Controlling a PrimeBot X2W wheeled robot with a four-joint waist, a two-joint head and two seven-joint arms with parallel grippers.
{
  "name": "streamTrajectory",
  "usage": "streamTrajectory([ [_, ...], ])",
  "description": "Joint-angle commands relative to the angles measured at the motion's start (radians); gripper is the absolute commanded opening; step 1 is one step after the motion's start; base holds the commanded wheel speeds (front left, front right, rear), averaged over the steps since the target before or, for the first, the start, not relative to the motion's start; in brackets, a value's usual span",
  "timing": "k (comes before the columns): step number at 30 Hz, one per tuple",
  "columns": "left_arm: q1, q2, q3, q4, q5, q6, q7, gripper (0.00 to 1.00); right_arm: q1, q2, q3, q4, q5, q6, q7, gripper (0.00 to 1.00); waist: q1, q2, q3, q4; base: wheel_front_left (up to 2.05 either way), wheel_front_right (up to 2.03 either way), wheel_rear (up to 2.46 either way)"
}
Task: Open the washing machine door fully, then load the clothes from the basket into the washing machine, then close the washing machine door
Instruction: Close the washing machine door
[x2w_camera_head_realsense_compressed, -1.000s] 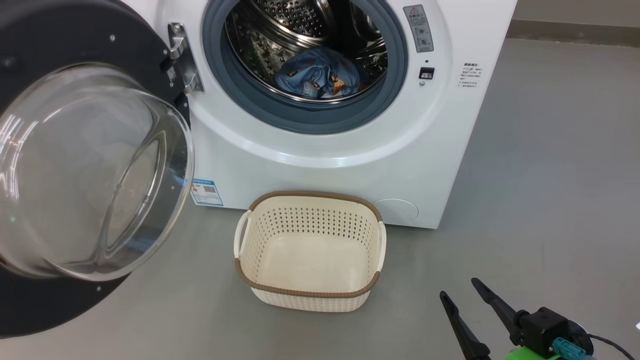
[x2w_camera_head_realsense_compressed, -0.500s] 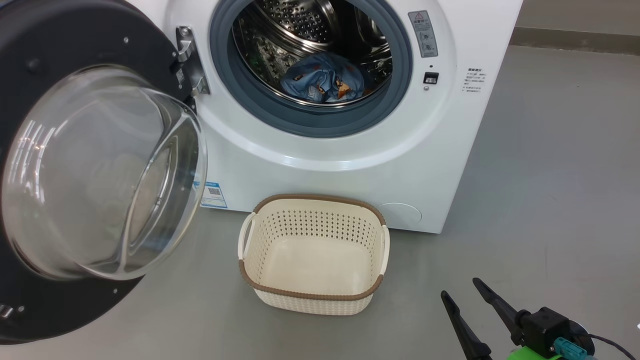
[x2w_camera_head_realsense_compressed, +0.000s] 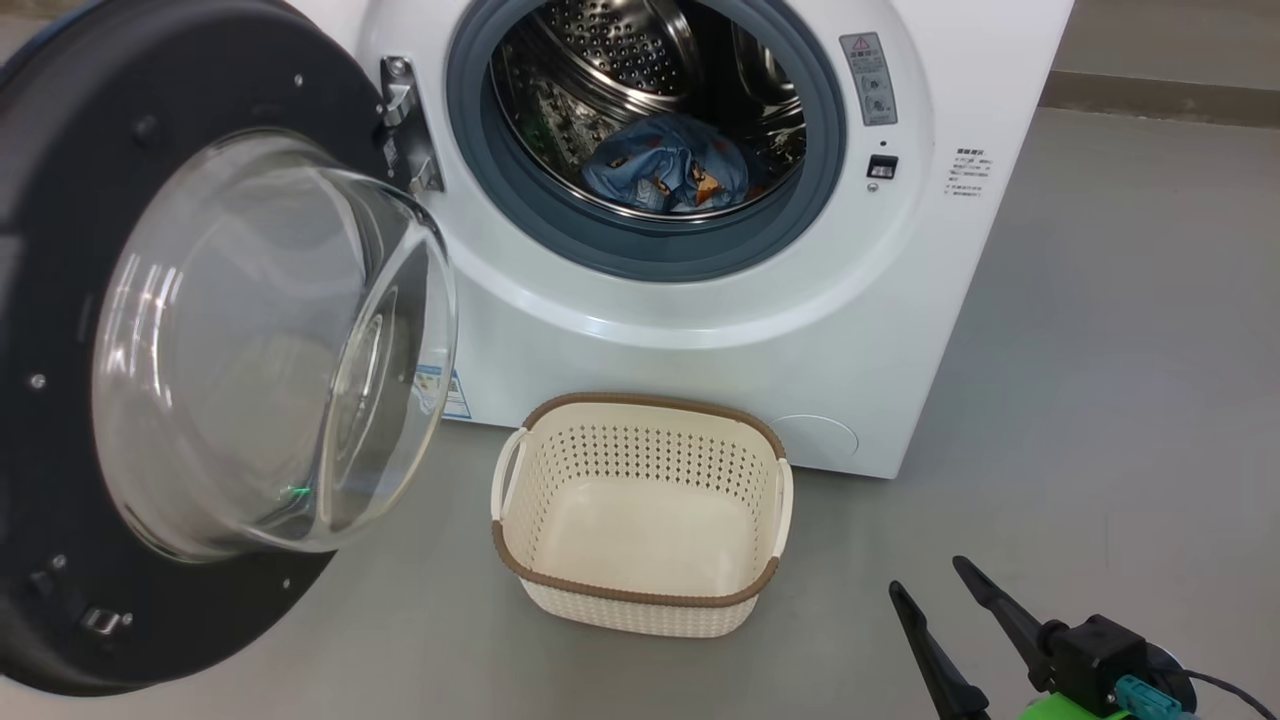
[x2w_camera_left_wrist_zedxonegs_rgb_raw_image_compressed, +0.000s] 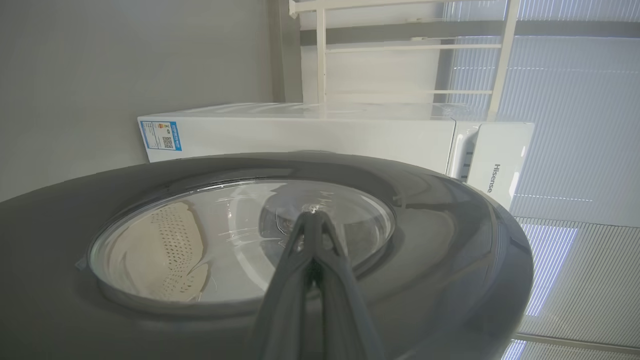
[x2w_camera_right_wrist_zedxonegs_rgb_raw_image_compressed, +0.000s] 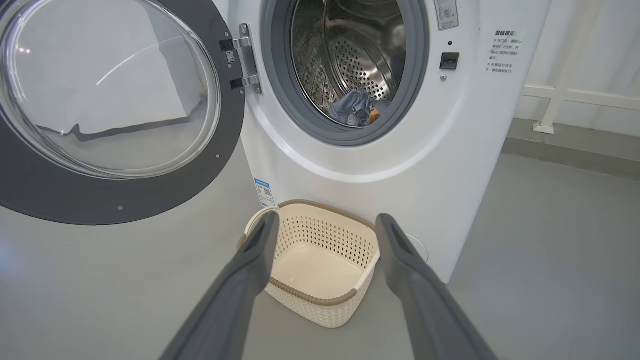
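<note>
A smooth grey floor (x2w_camera_head_realsense_compressed: 1100, 350) is stretching from near to far across the room, catching soft, even light and giving back a faint sheen. At the far right a darker grey skirting strip (x2w_camera_head_realsense_compressed: 1160, 95) is running along the bottom of a pale wall (x2w_camera_head_realsense_compressed: 1180, 30). A white frame (x2w_camera_right_wrist_zedxonegs_rgb_raw_image_compressed: 575, 95) of thin bars is standing against that wall on the far right, and its foot (x2w_camera_right_wrist_zedxonegs_rgb_raw_image_compressed: 542, 127) is sitting on top of the strip. Higher up on the far side, ribbed white panels (x2w_camera_left_wrist_zedxonegs_rgb_raw_image_compressed: 565, 75) that look like blinds are covering the wall, and brighter, bluish light is showing through some of their slats (x2w_camera_left_wrist_zedxonegs_rgb_raw_image_compressed: 547, 260).
</note>
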Motion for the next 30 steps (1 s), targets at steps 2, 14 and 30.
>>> streamTrajectory([
  [2,0.024,0.02,-0.01,-0.069,0.003,0.003,0.048,0.0,-0.01,-0.01,0.013,-0.023,0.002,0.002,-0.005,1.0,0.0,0.0,-0.002,0.006,0.0,0.0,0.0],
  [14,0.13,-0.119,-0.067,-0.421,-0.019,0.108,0.213,0.0,-0.01,0.005,0.015,-0.023,0.002,0.002,-0.005,1.0,0.0,0.0,-0.005,0.017,0.0,0.0,0.0],
  [30,0.259,-0.326,-0.121,-0.859,-0.064,0.27,0.29,0.0,-0.022,0.031,0.005,-0.025,0.002,0.002,-0.005,1.0,0.0,0.0,0.006,-0.021,0.0,0.0,0.0],
])
